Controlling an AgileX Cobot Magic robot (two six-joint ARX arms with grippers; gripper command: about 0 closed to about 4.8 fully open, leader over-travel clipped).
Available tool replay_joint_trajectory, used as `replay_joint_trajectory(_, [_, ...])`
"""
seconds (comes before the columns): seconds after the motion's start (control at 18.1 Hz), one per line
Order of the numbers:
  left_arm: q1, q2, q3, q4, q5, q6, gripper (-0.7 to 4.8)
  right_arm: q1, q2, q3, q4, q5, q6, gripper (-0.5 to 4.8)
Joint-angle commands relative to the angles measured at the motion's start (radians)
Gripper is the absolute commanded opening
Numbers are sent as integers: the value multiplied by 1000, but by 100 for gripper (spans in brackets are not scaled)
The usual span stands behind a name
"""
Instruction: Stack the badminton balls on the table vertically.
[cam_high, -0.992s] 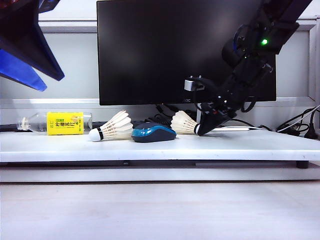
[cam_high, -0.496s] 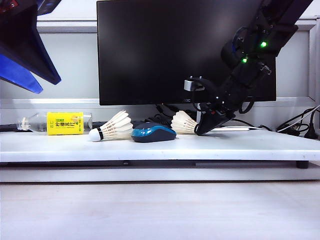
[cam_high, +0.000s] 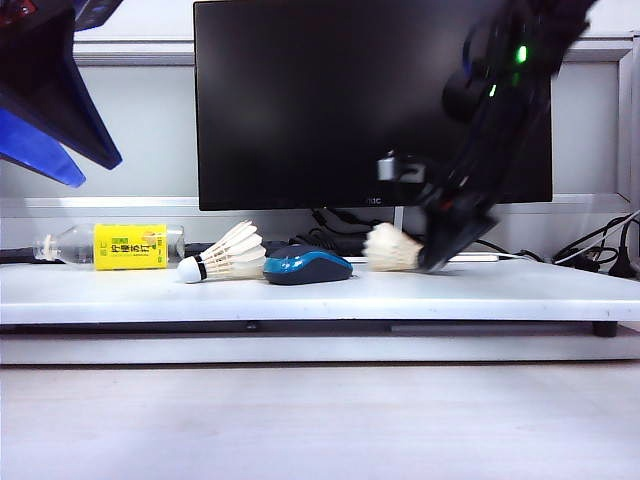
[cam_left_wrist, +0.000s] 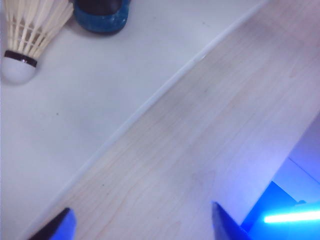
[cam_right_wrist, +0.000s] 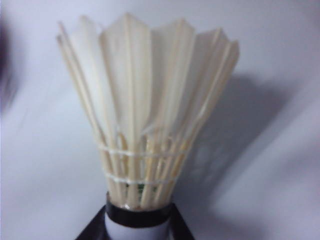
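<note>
- Blue left pincer (cam_high: 45, 120) hangs high up at the far left, over the front edge of the table (cam_high: 500, 295). Its jaws are wide apart w/ nothing in them. I think it waits there so it is out of my other arm's way.
- Plastic bottle (cam_high: 105, 246) w/ a yellow label lies on its side at the back, not part of my job.
- First of the badminton balls (cam_high: 225, 257) lies on its side, round tip to the left, touching the blue mouse (cam_high: 308, 267). Nobody holds it. It's prob. the next one to get.
- Second ball (cam_high: 392, 248) is right of the mouse, in front of the monitor (cam_high: 350, 100).
- My right pincer (cam_high: 435, 255) has that ball by its round tip, just below the black band, jaws closed partway on it. Holding the tip lets me turn the feathers (cam_right_wrist: 145, 90) where I want for stacking. Pic is blurry there.
</note>
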Motion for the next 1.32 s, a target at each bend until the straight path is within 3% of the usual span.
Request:
replay_joint_trajectory(0.06, [-1, -1, 8, 6, 0, 5, 364, 0, -45, 99, -210, 9, 4, 116])
replay_joint_trajectory(0.33, [-1, -2, 7, 5, 2, 5, 364, 0, -50, 304, -608, 65, 44, 116])
replay_joint_trajectory(0.83, [-1, -1, 7, 2, 5, 0, 364, -1, -47, 302, -614, 50, 306, 116])
replay_joint_trajectory(1.05, [-1, -1, 7, -2, 5, -2, 364, -1, -31, 290, -613, 23, 535, 116])
replay_joint_trajectory(1.32, [-1, -1, 7, -10, 5, -7, 364, 0, -21, 263, -582, -19, 562, 116])
